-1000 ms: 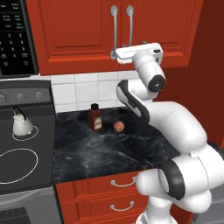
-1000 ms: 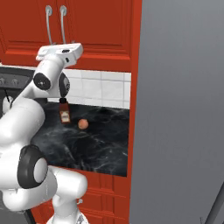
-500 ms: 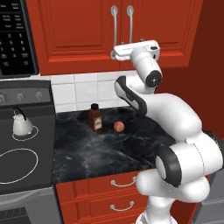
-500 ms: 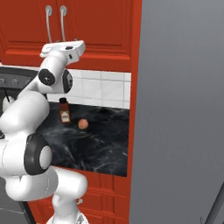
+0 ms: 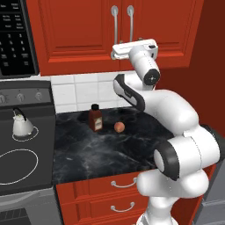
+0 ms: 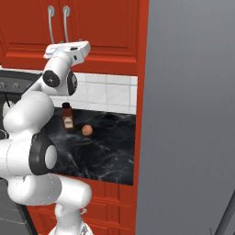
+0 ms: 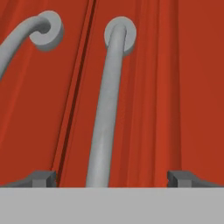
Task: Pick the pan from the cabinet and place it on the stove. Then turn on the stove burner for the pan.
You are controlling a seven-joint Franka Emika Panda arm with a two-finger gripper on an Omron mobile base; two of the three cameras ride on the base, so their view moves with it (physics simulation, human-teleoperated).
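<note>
Arm raised, gripper (image 7: 112,177) wide open at cabinet (image 5: 79,35) doors, frame top centre. Hand view: right door handle (image 7: 107,105) between fingertips (image 7: 41,178).

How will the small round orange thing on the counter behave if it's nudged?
The orange ball-like item looks round with no flat side, so it would probably roll. The dark counter looks smooth and glossy, offering little to stop it. The brown bottle beside it might block it one way.

- A kitchen — red cabinet (image 5: 110,33) doors with bar handles hang above a dark marble counter (image 5: 114,147).
- A stove (image 5: 22,145) carries a white kettle (image 5: 22,124); a microwave (image 5: 15,41) hangs above — white tiles (image 5: 74,92) behind.
</note>
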